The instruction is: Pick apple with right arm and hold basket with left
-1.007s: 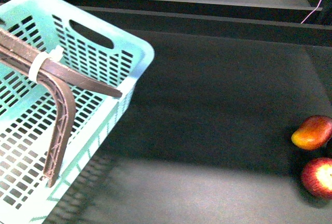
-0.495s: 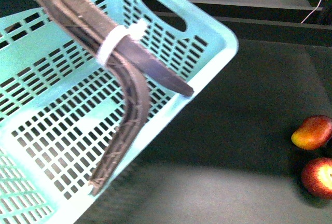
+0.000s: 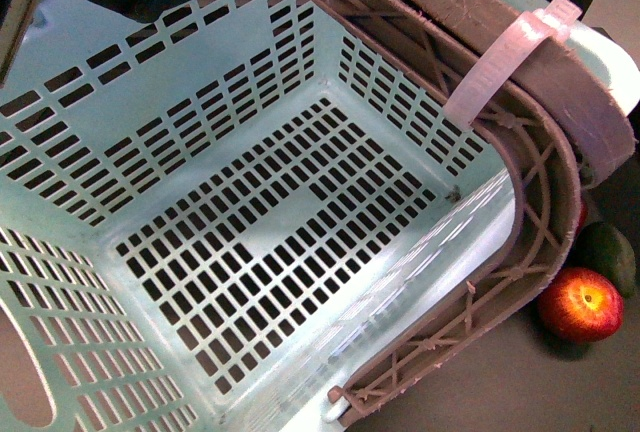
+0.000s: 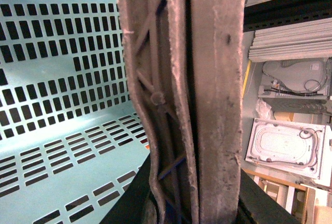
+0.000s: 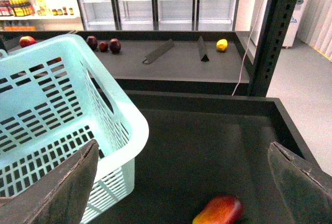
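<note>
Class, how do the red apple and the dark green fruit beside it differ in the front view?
The apple is red with yellow streaks; the green fruit is plain dark green. The apple looks round, the green fruit more oval. Both lie beside the basket.

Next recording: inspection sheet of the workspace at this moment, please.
Surface: dark walled tray.
Job's things: apple on the tray, untouched; basket tilted, empty.
Clutter: mango on the tray; green fruit beside the apple.
Grippers: left gripper seems shut on the basket rim; right gripper open, empty, over the tray.
Cables: white cable along the post; zip tie on a left finger.
Surroundings: shelf with more fruit, glass-door fridges, white appliances.
</note>
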Tool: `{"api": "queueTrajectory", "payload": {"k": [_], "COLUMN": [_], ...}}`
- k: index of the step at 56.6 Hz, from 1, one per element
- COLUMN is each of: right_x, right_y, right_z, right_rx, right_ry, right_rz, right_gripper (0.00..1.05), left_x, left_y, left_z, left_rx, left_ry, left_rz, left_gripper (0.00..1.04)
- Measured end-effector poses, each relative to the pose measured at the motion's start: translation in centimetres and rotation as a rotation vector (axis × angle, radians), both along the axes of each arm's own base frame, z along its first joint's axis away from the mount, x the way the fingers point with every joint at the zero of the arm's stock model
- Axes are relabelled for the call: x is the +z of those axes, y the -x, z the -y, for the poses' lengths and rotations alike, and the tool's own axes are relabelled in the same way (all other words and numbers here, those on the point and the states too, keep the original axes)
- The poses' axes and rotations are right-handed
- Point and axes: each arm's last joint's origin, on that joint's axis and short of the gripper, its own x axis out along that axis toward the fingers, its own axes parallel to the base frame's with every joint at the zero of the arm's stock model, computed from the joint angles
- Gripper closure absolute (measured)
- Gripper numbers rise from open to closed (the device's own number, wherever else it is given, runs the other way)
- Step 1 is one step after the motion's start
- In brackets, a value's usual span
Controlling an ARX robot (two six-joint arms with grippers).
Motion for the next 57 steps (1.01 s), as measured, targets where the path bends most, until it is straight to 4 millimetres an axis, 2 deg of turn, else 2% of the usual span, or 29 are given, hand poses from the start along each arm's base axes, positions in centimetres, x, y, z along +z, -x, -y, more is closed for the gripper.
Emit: {"api": "queueTrajectory", "payload": {"k": [31,36,41,49,57], "right_x": [0.0,0.0,-0.9,-2.4,-4.5], "right_y": [0.0,-0.3,-1.3,-3.7,-6.1], "right_z": [0.0,0.4,1.1,2.7,3.3], "right_rx": [-0.010,-0.233,-0.324,-0.361,-0.323], "right_ry": [-0.003,-0.073,-0.086,-0.136,-0.109], "right_rz": [-0.012,-0.401,-0.612,-0.710,-0.781], "right_gripper": [0.09,0.09,0.09,0.09,0.09], "left_x": [0.0,0.0,0.0,0.0,0.0], "left_y": [0.0,0.0,0.0,0.0,0.0], "left_z": [0.0,0.0,0.0,0.1,0.1], "left_rx": [0.001,0.003,0.001,0.001,0.002], "left_ry": [-0.001,-0.002,-0.001,-0.002,-0.003], "left_rz": [-0.001,0.000,0.001,0.000,0.000], "left_gripper": [0.86,0.86,0.86,0.86,0.86]}}
